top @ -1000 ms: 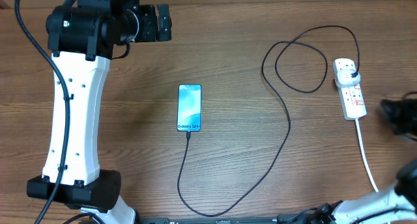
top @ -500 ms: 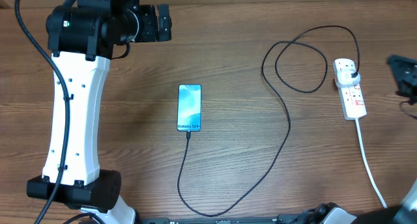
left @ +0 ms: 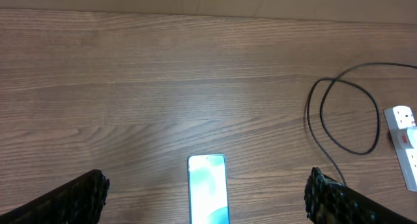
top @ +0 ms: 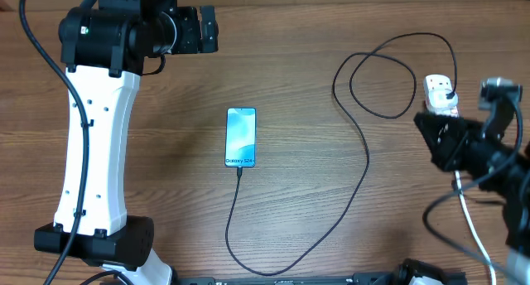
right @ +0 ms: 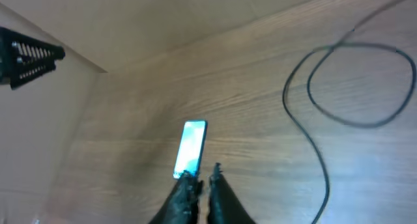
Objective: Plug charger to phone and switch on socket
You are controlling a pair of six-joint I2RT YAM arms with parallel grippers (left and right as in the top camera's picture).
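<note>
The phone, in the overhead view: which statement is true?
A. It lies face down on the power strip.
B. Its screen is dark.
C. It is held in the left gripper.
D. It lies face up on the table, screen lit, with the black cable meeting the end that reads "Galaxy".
D: the phone lies flat on the table with its screen glowing blue, and the black cable meets its "Galaxy" end.

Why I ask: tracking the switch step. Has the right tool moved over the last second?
Yes. The right tool swung leftward from the picture's right edge and now covers the lower part of the power strip.
</note>
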